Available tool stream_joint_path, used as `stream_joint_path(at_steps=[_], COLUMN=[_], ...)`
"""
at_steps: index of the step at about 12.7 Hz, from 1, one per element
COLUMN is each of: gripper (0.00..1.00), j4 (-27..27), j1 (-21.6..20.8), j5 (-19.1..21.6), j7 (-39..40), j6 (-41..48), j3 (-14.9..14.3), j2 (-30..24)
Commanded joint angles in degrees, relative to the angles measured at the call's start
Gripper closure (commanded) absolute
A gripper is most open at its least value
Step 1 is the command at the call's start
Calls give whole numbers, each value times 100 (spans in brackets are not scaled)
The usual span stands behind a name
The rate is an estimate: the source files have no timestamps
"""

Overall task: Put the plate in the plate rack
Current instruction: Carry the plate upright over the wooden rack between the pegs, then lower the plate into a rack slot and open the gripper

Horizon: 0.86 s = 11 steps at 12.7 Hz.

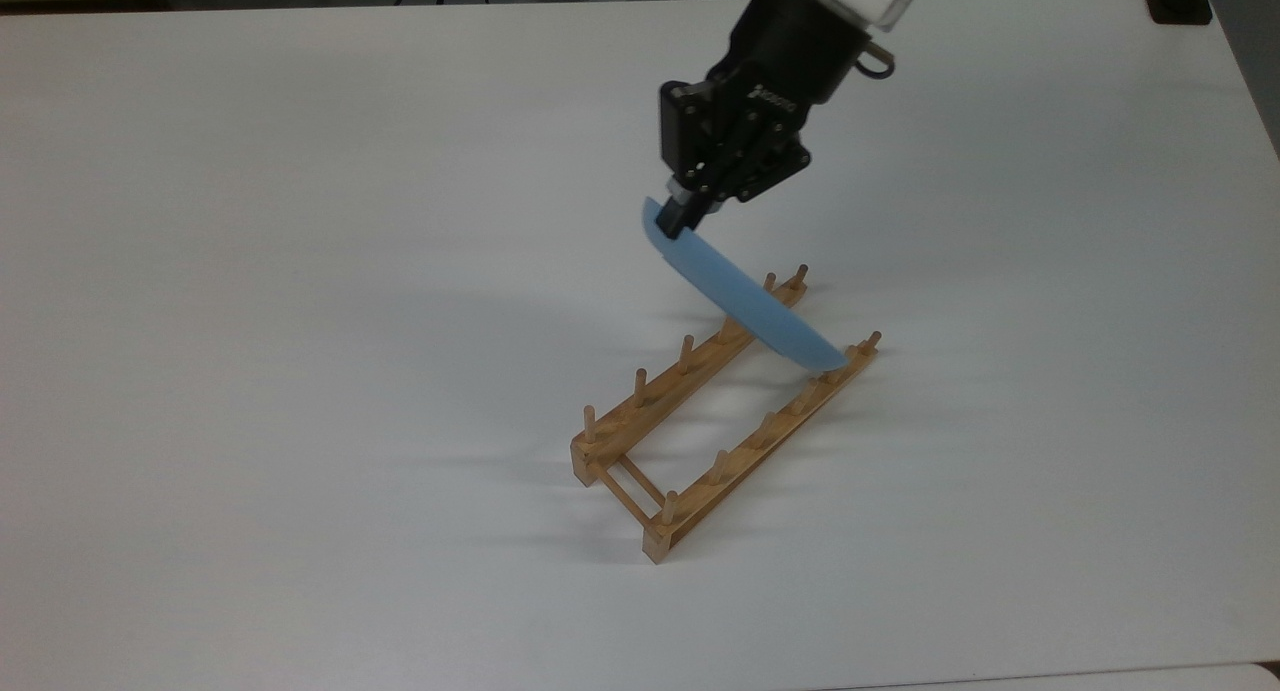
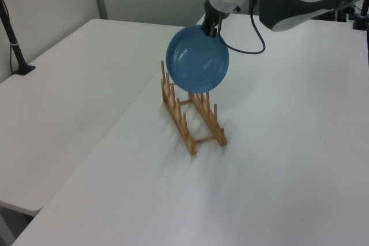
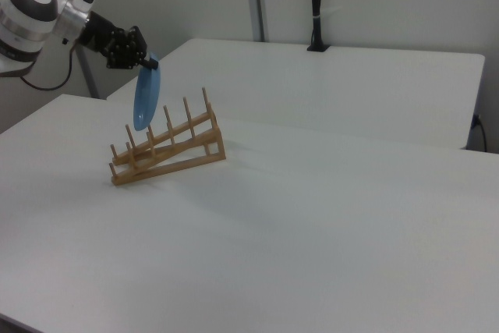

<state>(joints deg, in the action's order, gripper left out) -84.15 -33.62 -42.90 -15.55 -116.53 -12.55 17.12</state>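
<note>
The light-blue plate [image 1: 745, 296] hangs upright, edge-on in the top view, over the far end of the wooden plate rack [image 1: 640, 416]. My gripper [image 1: 678, 214] is shut on the plate's upper rim. In the left view the plate [image 2: 197, 57] shows its round hollow face in front of the rack's [image 2: 193, 120] far pegs, with the gripper [image 2: 211, 27] above it. In the right view the plate [image 3: 146, 97] has its lower edge at the tips of the pegs at the rack's [image 3: 168, 150] left end, below the gripper [image 3: 150, 61]. I cannot tell whether the plate touches the pegs.
The rack stands on a broad white table [image 1: 300, 371]. A black clamp [image 1: 1180, 1] sits at the top view's upper right corner. A second white table [image 2: 69, 84] adjoins it, with a black post [image 2: 12, 36] on it. A cable [image 2: 256, 33] hangs from the arm.
</note>
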Motion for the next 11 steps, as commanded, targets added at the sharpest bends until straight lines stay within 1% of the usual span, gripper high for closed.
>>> stream_joint_path(at_steps=[1,2,3,6,7,8,9,10,11], gripper=[100,100,100,100,96,86,72,46,18], j4=[30,30,30,4,4,4,-14,-83,-119], j1=[-31,-31,-31,-39,-57,-74,-75,-92,-118], j5=[-418,-586,-632,-614,-614,-614,-614,-614,-623], j7=[-219,-368,-413,-448,-475,-571,-676,-790,-1009], j6=[7,8,8,8,8,8,8,-1,-19], j3=[235,279,297,402,437,438,447,455,473], j2=[54,167,203,318,387,423,432,441,441])
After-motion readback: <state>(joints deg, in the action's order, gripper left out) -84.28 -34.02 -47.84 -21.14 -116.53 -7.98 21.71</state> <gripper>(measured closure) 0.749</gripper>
